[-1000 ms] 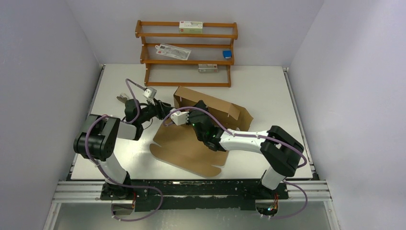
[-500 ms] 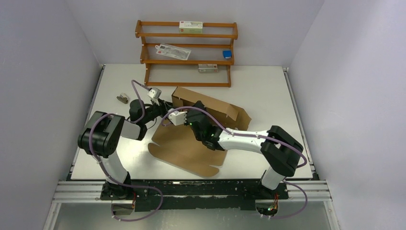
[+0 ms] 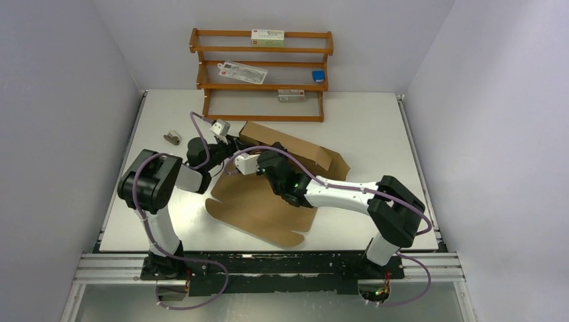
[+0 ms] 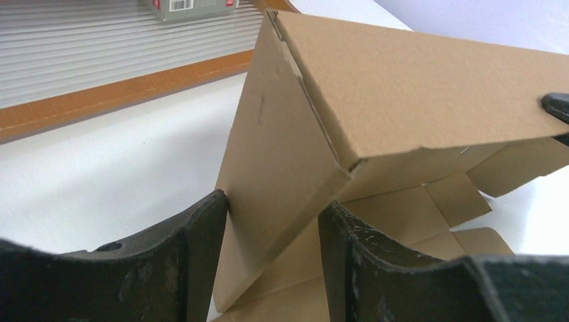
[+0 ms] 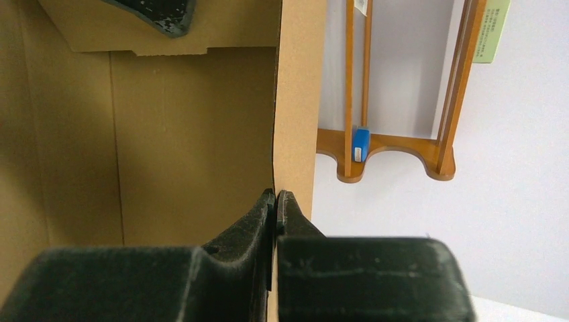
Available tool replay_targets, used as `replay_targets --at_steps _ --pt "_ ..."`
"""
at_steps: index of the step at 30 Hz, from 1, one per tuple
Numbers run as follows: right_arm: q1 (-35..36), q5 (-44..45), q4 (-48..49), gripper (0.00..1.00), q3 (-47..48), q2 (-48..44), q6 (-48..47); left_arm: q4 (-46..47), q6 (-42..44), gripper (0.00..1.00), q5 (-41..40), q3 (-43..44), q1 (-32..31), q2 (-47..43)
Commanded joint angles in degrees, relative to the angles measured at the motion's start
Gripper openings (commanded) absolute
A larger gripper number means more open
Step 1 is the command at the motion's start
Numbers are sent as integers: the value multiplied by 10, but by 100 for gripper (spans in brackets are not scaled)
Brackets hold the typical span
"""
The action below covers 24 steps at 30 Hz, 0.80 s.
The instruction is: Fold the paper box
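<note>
Two arms meet over the paper box (image 3: 265, 204) near the middle of the white table (image 3: 376, 121) in the top view. Most of the brown sheet lies flat toward the near edge, while its far part stands up as a long wall with a short end flap at the left. The left gripper (image 3: 233, 143) sits at that left end, and the right gripper (image 3: 260, 157) is just beside it on the near side of the wall. A wooden rack (image 3: 262, 74) stands at the far edge, and a small grey object (image 3: 173, 138) lies well apart on the left.

From the left wrist, the left gripper (image 4: 274, 204) has its jaws standing apart with the end flap of the paper box (image 4: 416, 80) slanting down between them. The flap stands between both dark fingers, which merely straddle it. The long wall runs off to the right from the flap's top corner.

From the right wrist, the right gripper (image 5: 275, 194) is pinched closed on the thin edge of the upright cardboard wall (image 5: 188, 134), which rises straight from between the fingertips. A dark shape at the top left is probably a finger of the other gripper. Past the wall's edge the rack (image 5: 396, 144) shows, with a small blue item (image 5: 361, 142) on it.
</note>
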Motion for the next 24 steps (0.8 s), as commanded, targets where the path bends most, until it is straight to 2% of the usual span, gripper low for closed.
replay_targets --at_steps 1,9,19,24 --pt "7 -45 -74 2 1 13 34 52 12 56 -35 24 -11 15" --pt "6 -55 -84 2 9 16 45 95 -6 44 -117 2 -25 19" --pt "5 -46 -101 1 28 31 58 130 -31 40 -249 -15 -54 48" --pt "4 -50 -115 0 37 33 66 130 -49 34 -322 -18 -71 53"
